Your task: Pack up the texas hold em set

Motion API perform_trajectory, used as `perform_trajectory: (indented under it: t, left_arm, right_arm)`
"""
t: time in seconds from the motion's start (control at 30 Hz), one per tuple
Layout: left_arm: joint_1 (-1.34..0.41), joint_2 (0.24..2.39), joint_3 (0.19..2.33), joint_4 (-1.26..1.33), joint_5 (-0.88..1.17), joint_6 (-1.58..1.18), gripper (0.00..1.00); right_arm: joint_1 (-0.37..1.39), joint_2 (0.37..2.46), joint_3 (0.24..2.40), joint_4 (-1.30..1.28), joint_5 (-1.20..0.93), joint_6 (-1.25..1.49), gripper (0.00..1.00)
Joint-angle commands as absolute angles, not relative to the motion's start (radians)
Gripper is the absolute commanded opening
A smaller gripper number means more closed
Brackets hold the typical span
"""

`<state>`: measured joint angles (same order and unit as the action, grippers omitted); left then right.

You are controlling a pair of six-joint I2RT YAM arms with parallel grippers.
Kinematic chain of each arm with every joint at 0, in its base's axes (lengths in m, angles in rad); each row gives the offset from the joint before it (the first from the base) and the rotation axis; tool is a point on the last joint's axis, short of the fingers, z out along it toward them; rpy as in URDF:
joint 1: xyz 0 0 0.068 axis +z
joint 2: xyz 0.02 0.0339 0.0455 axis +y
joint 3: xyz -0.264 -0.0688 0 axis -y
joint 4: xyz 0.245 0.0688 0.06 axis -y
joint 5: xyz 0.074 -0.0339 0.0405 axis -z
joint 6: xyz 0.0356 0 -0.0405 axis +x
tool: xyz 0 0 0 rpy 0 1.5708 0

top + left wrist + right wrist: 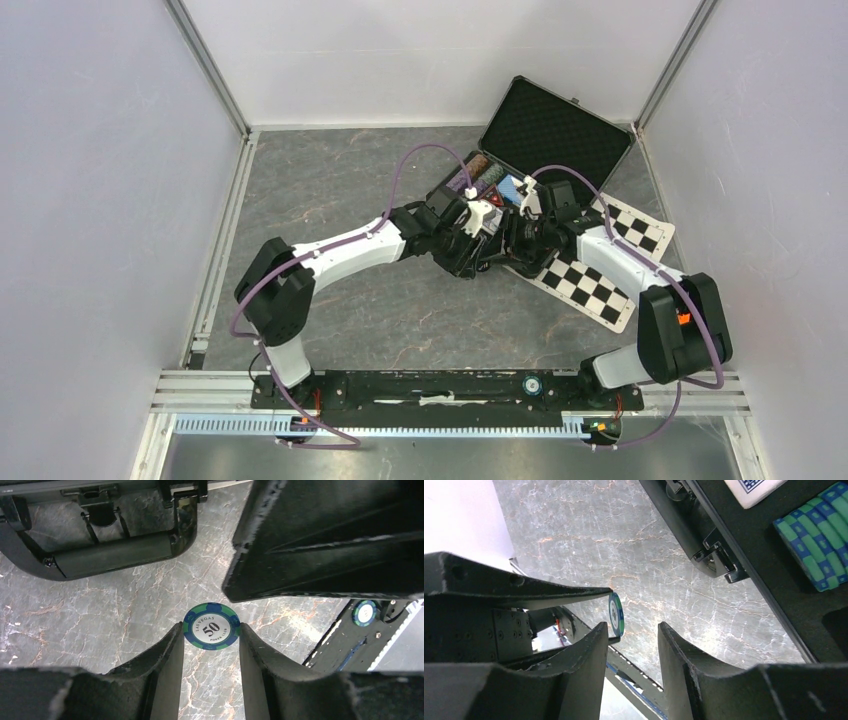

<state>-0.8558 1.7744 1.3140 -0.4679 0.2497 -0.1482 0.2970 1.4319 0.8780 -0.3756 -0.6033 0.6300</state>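
A blue-and-green poker chip (211,626) marked 50 is pinched by its edges in my left gripper (211,630), a little above the marble tabletop. In the right wrist view the same chip (615,614) shows edge-on, just past the left fingertip of my right gripper (633,626). That gripper is open with nothing between its fingers. Both grippers meet in front of the open black case (545,130). The case's foam tray holds a row of teal chips (819,545) and a blue card deck (754,485). The case handle (115,555) lies just beyond the left gripper.
The black-and-white checkered mat (600,280) lies under the right arm, right of the case. A finger of the right gripper (330,535) hangs close above the held chip. Below it another blue-green chip (365,612) shows against something black. Walls close in on three sides.
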Motion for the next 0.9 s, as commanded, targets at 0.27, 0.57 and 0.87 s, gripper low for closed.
perform_trajectory:
  t: [0.27, 0.57, 0.87]
  left_arm:
    - [-0.853, 1.682, 1.273, -0.333, 0.341, -0.101, 0.42]
    - [-0.853, 1.684, 1.290, -0.336, 0.330, -0.086, 0.42]
    - [-0.853, 1.674, 1.290, -0.322, 0.336, -0.084, 0.42]
  right_arm:
    - [0.290, 1.449, 0.839, -0.226, -0.793, 0.825, 0.46]
    - [0.290, 1.457, 0.815, -0.287, -0.808, 0.781, 0.46]
    - [0.290, 1.469, 0.805, -0.275, -0.810, 0.778, 0.34]
